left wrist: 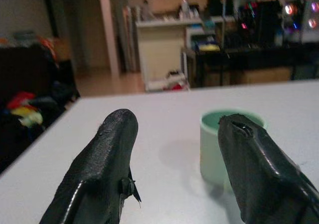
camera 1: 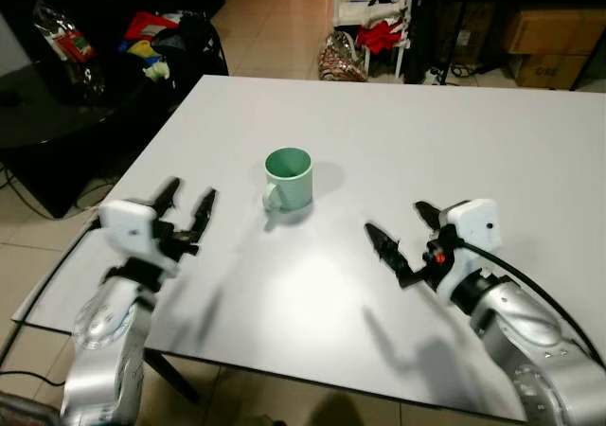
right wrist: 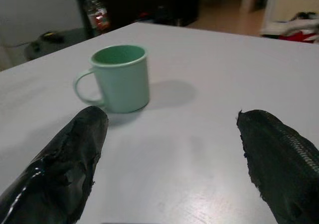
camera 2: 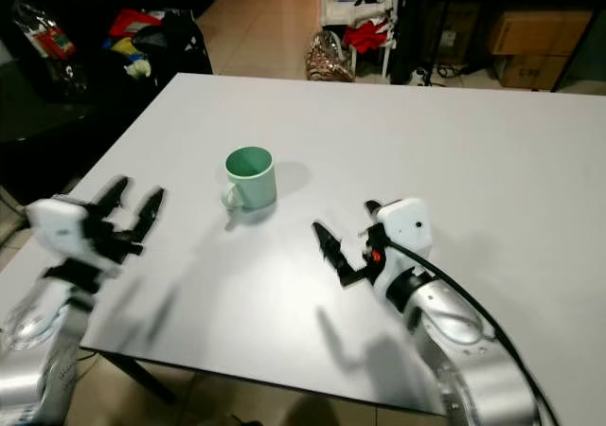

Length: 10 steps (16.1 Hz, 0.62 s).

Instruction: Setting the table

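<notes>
Mint-green mug [camera 1: 288, 178] stands upright mid-desk [camera 1: 492, 151], at 1 o'clock from the spread-fingered left tool [camera 1: 189, 204] and 10 o'clock from the equally parted right tool [camera 1: 402, 234]; a careless sideways approach could tip it.

Bright overhead glare mid-table [camera 1: 492, 133] — soft shadows toward its near edge. Dim, murky beyond the far edge. Close fingers [left wrist: 99, 169] blurred, wrist backgrounds soft.
</notes>
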Motion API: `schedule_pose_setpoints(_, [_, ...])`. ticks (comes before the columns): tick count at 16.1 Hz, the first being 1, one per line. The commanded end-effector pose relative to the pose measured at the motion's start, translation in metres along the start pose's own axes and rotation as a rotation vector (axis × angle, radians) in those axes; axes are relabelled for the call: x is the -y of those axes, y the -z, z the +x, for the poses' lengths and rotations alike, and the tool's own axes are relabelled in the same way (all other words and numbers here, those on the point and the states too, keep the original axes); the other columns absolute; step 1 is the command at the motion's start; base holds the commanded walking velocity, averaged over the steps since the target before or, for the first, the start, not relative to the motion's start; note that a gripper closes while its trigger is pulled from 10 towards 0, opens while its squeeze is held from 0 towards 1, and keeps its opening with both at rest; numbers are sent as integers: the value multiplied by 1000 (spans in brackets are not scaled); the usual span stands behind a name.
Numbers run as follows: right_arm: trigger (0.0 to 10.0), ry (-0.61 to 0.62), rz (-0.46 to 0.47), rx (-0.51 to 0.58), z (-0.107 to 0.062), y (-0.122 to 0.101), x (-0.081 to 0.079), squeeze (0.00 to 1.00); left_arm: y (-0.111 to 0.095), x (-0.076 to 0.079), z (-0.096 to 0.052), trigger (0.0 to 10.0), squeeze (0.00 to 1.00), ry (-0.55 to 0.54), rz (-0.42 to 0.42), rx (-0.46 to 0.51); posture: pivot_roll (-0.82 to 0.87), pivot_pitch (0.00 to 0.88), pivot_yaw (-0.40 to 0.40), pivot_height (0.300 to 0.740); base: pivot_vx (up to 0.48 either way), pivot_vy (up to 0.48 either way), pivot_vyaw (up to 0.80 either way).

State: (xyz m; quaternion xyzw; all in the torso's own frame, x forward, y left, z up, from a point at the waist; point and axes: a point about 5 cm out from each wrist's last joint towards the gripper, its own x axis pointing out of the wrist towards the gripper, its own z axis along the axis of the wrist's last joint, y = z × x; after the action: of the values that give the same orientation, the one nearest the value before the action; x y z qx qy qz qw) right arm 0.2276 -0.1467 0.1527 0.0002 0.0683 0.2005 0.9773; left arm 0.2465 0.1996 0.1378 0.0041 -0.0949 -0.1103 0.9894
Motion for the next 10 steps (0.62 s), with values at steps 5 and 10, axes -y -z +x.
schedule_pose_setpoints(5, [10000,92,-29,32,4,-4,0,0,-11,6,-12,10000,0,-141,38,-89,-1,0,65,740,0,-335,0])
schedule_pose_setpoints(10, [10000,89,-54,16,7,1,-2,0,-17,0,-13,10000,0,-151,69,-130,3,0,70,740,0,-220,320])
